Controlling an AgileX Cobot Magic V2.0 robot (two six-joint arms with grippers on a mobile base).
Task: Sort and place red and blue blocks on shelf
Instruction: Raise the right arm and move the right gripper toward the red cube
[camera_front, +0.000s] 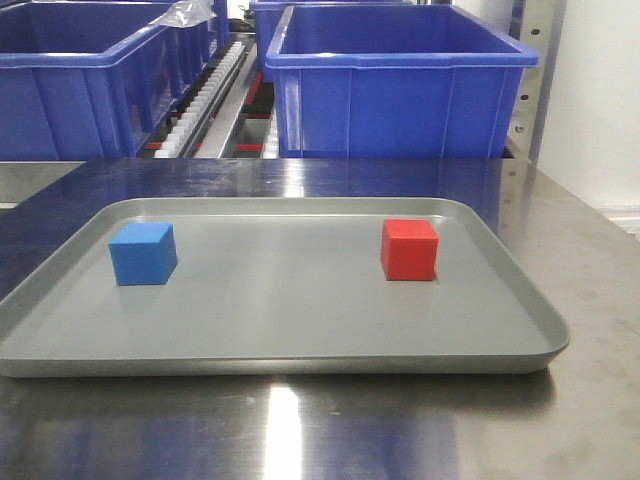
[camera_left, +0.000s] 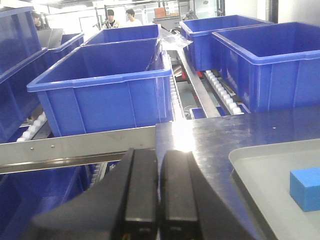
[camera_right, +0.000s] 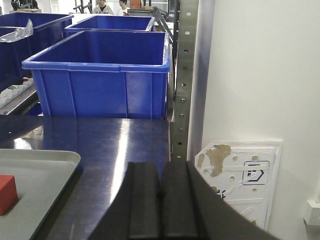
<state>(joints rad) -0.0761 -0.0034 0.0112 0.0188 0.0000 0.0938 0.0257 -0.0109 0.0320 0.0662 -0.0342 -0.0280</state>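
left gripper (camera_left: 159, 165) and right gripper (camera_right: 160, 172), jaws pressed together on nothing, hang near grey tray (camera_front: 300, 320); blue block (camera_front: 143, 253) sits at nine o'clock, red block (camera_front: 409, 249) at three, shelf (camera_left: 75, 147) at twelve.

White wall (camera_right: 250, 75) right; shiny steel tabletop (camera_front: 300, 430); people (camera_left: 111, 19) far back.

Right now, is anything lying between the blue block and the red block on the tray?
No. In the front-facing view the stretch between the blue block and the red block is bare grey tray floor; the two cubes sit apart, near opposite sides.
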